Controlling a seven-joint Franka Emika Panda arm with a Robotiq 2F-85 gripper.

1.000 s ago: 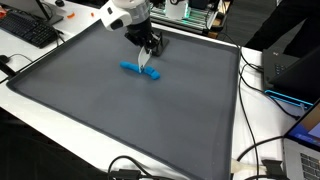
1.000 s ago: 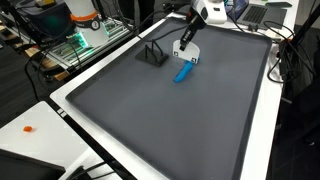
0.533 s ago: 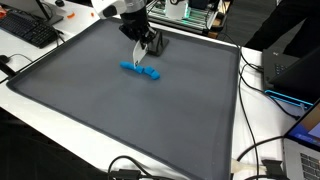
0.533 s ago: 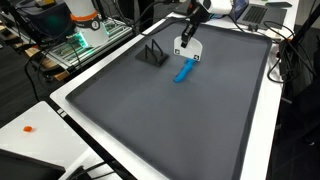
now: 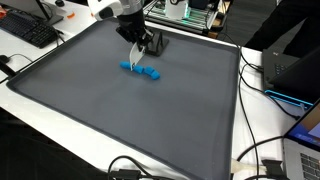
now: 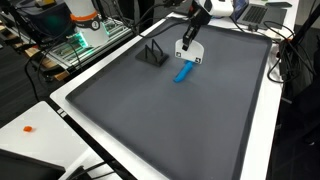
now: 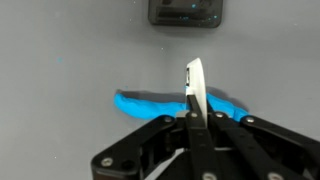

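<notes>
At the left edge of an exterior view a black keyboard (image 5: 30, 30) is lying on the bench, beside the grey mat (image 5: 120, 120). Near the mat's middle a blue elongated piece (image 5: 140, 71) is lying flat. Right over it the fingers (image 7: 165, 128) are pressing narrowly together, pinching a broad, flat white piece (image 7: 194, 85) that is pointing down at the blue elongated piece; whether the two are touching cannot be told. Just beyond, a small black stand (image 7: 185, 12) is sitting on the mat, apart from both.
</notes>
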